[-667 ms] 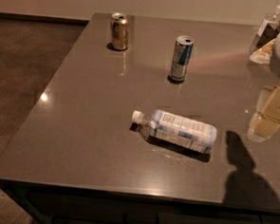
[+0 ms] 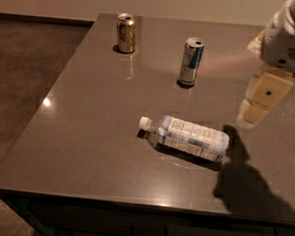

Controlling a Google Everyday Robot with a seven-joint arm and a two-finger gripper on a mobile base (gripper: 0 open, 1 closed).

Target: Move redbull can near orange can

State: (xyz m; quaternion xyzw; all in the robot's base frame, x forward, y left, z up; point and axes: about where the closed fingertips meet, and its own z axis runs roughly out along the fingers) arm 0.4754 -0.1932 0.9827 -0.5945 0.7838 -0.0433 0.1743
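Note:
The redbull can, slim and blue-and-silver, stands upright in the middle of the far part of the table. The orange can, shorter and golden-orange, stands upright near the far left corner, well to the left of the redbull can and apart from it. My gripper hangs above the right side of the table, to the right of the redbull can and a little nearer the front, touching nothing. It holds nothing that I can see.
A clear plastic water bottle with a white cap lies on its side in the middle of the dark grey table, in front of the redbull can. The table's left and front edges drop to a brown floor.
My gripper and arm have moved left, toward the redbull can. Both cans and the bottle have not moved.

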